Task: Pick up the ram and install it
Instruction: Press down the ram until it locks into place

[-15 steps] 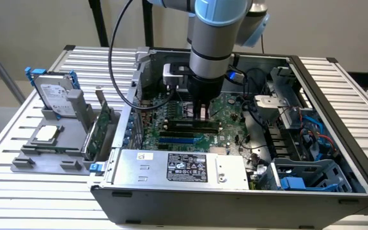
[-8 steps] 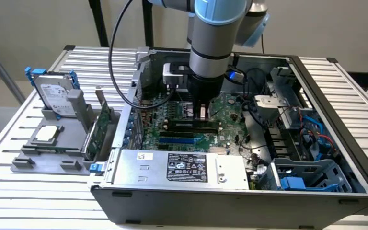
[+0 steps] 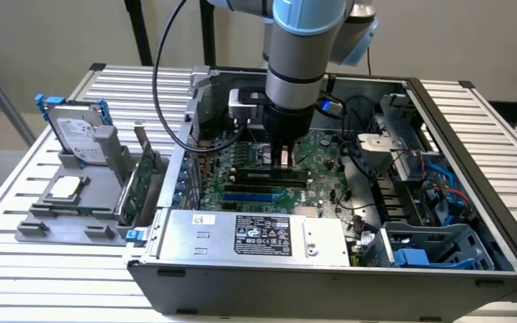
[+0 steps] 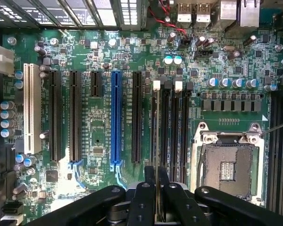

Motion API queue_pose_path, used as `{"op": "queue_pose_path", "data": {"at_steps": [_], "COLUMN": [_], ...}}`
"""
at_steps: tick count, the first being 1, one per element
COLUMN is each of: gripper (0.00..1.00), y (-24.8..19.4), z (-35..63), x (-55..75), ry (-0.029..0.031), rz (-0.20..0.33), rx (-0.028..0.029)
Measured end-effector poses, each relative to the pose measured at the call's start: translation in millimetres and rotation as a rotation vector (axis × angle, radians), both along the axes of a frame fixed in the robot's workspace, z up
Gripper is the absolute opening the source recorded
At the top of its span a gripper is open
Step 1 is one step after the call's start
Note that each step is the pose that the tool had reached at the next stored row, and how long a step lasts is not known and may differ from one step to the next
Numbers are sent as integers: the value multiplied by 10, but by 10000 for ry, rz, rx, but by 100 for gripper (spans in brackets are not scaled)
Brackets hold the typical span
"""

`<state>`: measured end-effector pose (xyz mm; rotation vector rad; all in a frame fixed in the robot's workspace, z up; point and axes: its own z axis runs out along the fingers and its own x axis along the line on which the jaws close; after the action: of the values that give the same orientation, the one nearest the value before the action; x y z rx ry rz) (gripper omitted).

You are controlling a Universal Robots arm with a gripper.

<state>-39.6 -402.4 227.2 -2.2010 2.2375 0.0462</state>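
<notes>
Inside the open computer case (image 3: 474, 134), my gripper (image 3: 283, 156) hangs low over the green motherboard (image 3: 240, 195). In the wrist view its two black fingers (image 4: 149, 188) stand close together, shut on the ram (image 4: 155, 132). The ram is a thin stick seen edge-on. It lines up along the outermost of several black memory slots (image 4: 172, 127), with its far end by a white latch (image 4: 156, 85). In the exterior view the ram (image 3: 283, 160) shows as a long dark stick under the gripper, along the black slots (image 3: 268, 176). Whether it sits in the slot I cannot tell.
A CPU socket (image 4: 226, 165) lies beside the memory slots, and a blue slot (image 4: 115, 117) and black expansion slots on the other side. The power supply (image 3: 250, 235) closes the case front. Outside, at the exterior view's left, a grey rack (image 3: 61, 215) holds a hard drive (image 3: 75, 131) and a green card (image 3: 142, 178).
</notes>
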Motion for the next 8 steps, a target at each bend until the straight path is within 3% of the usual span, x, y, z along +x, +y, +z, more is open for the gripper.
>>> {"op": "queue_pose_path", "data": {"at_steps": [8], "gripper": [0], "y": [11], "z": [-16], "x": [-13], "ry": [-27], "rz": [-37], "rx": [-24]}}
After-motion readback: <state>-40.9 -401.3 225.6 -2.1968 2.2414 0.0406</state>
